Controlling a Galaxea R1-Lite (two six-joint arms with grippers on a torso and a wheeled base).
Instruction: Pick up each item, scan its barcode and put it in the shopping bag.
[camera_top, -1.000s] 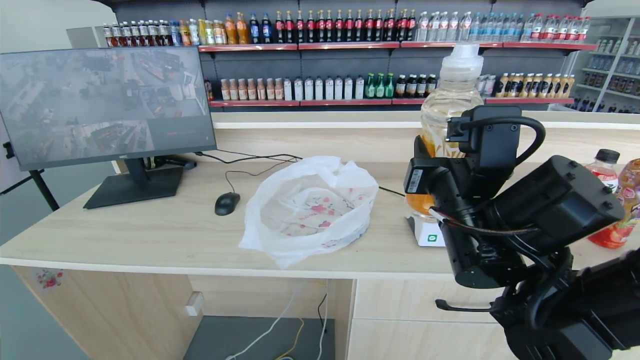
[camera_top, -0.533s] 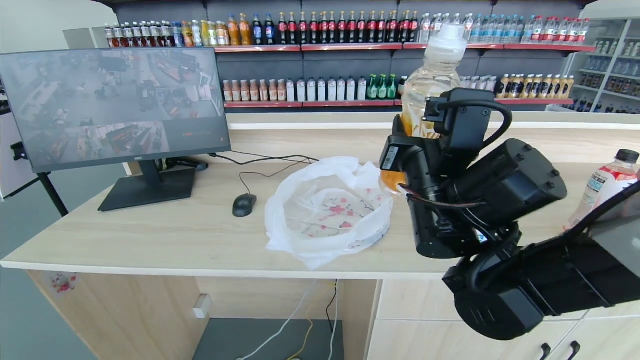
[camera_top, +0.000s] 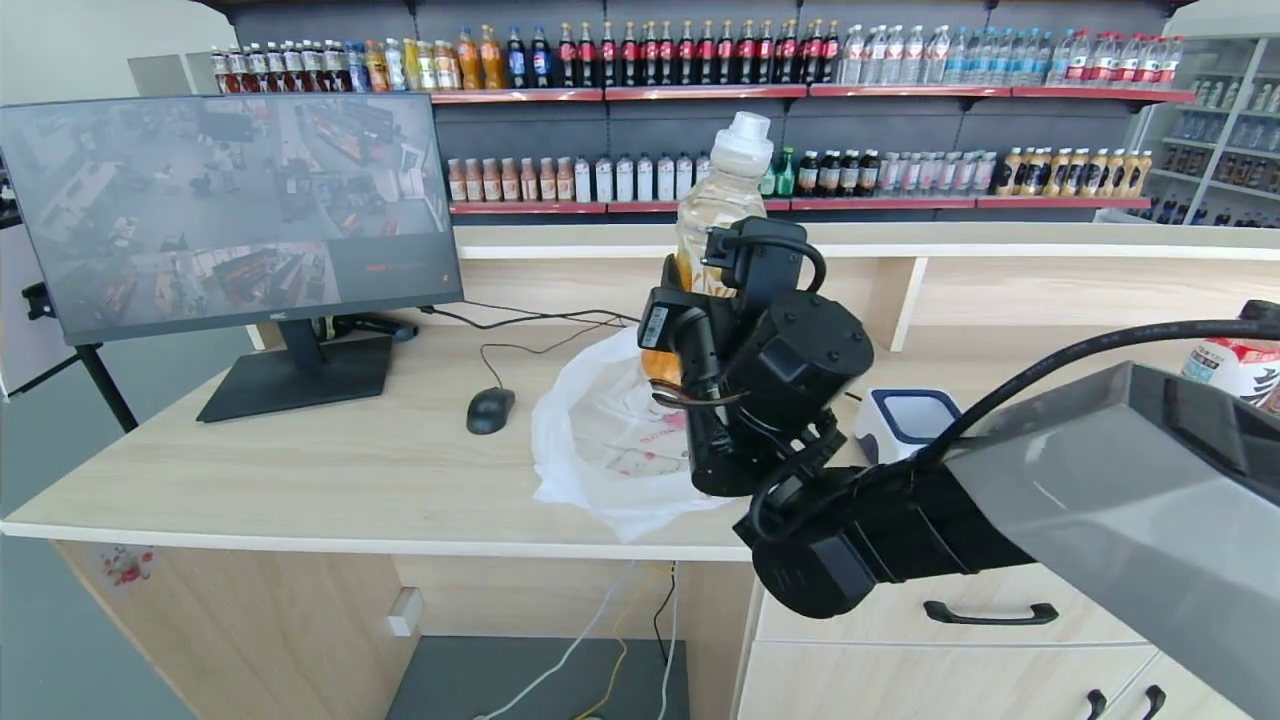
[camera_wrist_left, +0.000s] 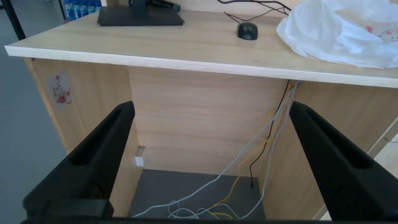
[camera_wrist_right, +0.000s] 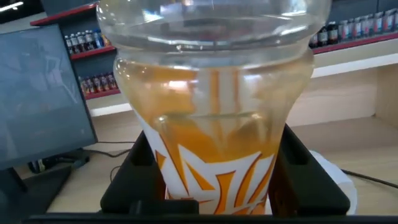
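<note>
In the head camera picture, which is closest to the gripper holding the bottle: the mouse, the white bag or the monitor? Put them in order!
1. White bag, right beside and below the right gripper holding the bottle.
2. Mouse, farther left on the counter.
3. Monitor, farthest, at the left end.
</note>
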